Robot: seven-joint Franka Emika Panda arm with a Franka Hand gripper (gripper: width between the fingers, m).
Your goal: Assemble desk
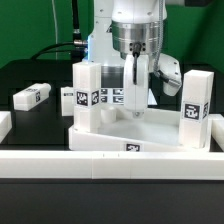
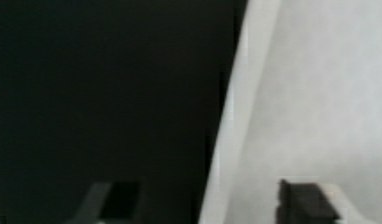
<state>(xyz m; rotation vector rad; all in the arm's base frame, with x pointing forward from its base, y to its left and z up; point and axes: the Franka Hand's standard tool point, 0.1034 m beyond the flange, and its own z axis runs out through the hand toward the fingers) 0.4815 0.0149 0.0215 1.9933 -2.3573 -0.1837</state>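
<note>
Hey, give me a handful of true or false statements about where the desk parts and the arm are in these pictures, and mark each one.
1. A loose leg lies flat on the table, to the exterior view's left of the desk top. True.
2. No legs stand upright on the desk top. False: a left upright leg and a right upright leg stand at its ends.
3. The gripper is lowered over the desk top, between those two upright legs. True.
4. The table surface is white. False: it is black.
5. A long white rail runs in front of the desk top. True.
</note>
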